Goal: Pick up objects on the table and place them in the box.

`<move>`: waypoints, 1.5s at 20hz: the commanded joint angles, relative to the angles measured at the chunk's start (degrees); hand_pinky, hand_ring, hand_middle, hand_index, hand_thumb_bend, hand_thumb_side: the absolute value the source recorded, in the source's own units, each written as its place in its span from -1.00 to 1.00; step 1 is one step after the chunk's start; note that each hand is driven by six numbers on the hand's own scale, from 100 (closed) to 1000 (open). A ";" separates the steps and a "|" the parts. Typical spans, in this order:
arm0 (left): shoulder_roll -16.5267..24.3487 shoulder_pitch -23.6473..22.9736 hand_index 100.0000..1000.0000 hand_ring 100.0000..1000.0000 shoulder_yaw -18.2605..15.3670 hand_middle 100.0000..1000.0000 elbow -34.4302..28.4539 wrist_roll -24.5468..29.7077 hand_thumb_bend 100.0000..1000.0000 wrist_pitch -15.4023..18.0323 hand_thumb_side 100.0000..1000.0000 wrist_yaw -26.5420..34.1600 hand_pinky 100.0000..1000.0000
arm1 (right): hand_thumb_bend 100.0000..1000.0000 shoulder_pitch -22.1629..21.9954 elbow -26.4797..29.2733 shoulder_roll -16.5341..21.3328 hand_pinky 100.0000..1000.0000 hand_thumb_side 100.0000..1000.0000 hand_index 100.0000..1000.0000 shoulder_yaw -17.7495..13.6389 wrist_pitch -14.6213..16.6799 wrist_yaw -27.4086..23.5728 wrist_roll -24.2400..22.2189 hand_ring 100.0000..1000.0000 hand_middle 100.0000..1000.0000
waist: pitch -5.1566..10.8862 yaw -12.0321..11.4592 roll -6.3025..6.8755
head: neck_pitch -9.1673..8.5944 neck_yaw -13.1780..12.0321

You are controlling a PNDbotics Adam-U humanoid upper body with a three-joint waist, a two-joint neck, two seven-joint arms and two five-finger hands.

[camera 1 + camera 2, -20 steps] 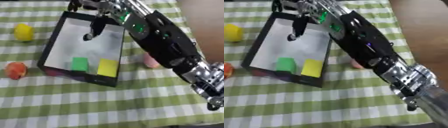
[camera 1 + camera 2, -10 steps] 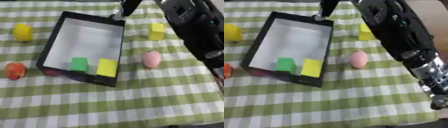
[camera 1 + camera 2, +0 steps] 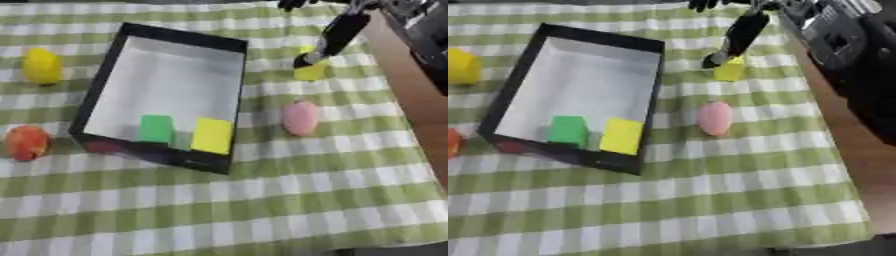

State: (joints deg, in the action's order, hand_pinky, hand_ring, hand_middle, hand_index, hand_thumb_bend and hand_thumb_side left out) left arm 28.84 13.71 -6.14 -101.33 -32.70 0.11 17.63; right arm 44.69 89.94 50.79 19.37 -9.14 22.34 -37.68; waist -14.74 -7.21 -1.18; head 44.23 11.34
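Note:
A black-walled box (image 3: pixel 179 37) with a white floor lies left of centre and holds a green block (image 3: pixel 156 128) and a yellow block (image 3: pixel 213 135). To its right, a small yellow block (image 3: pixel 311 72) and a pink egg-shaped thing (image 3: pixel 301 117) rest on the checked cloth. A yellow object (image 3: pixel 41 66) and a red fruit (image 3: pixel 26 142) lie left of the box. My right hand (image 3: pixel 337 30) comes in from the upper right, one straight finger reaching down to the small yellow block's top edge. The other fingers are cut off at the frame's top. My left hand is out of sight.
My right arm (image 3: pixel 859 60) fills the upper right corner. The table's right edge (image 3: pixel 411 125) runs diagonally just past the pink thing, with brown floor beyond. A purple patch (image 3: pixel 103 146) shows at the box's near left corner.
My right hand has left the space over the box and swung right, and now hangs at the small yellow block. The things on the cloth have stayed put.

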 commanded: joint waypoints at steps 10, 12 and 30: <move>1.23 1.22 0.76 0.42 0.18 0.42 -0.62 0.50 0.56 -0.24 0.24 0.24 0.48 | 0.10 -2.47 -5.13 6.49 0.83 -0.82 0.74 -2.13 0.49 0.09 0.90 0.79 0.61 | -0.84 -1.41 0.90 | -0.12 1.77; 1.14 1.29 0.76 0.42 0.18 0.42 -0.65 0.50 0.56 -0.24 0.24 0.30 0.48 | 0.10 -2.30 -7.02 5.88 0.83 -0.82 0.74 -2.15 0.84 0.67 1.42 0.78 0.60 | -1.18 -1.63 0.98 | -0.12 1.82; 0.36 1.83 0.76 0.42 0.26 0.42 -0.85 0.41 0.58 -0.33 0.24 0.60 0.48 | 0.07 -0.32 -15.71 2.17 0.79 -0.79 0.70 -2.02 0.38 3.48 4.95 0.74 0.55 | -4.08 -3.47 0.90 | -0.12 2.41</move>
State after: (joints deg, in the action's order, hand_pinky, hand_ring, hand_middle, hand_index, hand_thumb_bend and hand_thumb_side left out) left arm 28.19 15.04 -5.56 -101.35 -32.26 -0.18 18.12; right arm 43.38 74.53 51.79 18.36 -8.62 25.29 -33.23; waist -18.98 -10.66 -0.88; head 44.25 13.58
